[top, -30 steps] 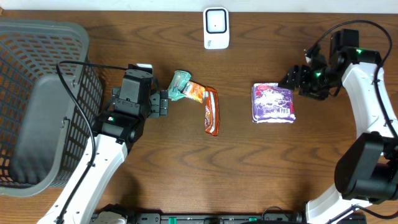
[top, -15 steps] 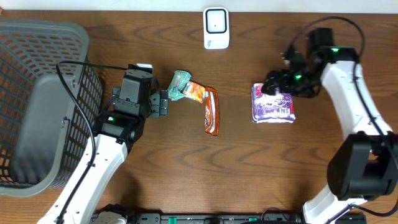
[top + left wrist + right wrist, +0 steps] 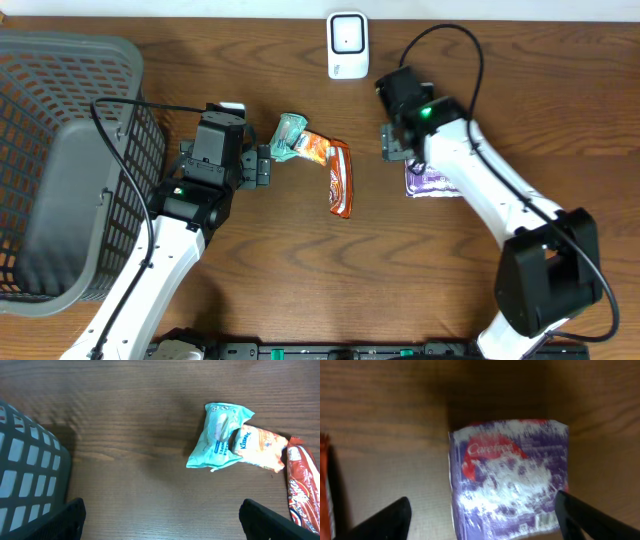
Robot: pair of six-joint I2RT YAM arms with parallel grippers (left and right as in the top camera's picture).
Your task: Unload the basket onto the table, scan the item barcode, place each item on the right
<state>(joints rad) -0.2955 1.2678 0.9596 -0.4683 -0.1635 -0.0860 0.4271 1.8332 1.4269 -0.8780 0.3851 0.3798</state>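
A purple and white tissue pack lies flat on the wooden table, mostly hidden under my right arm in the overhead view, where only its lower part shows. My right gripper hangs over it, open, with a dark finger to each side and a gap on the left. The white scanner stands at the table's back edge. My left gripper is open and holds nothing, just short of a teal packet.
An orange tissue packet lies against the teal one, and a red-brown snack bar lies beside them. A grey mesh basket fills the left end of the table.
My right arm has swung left from beside the purple pack to right over it, hiding most of it from above. The left arm and the packets have not moved.
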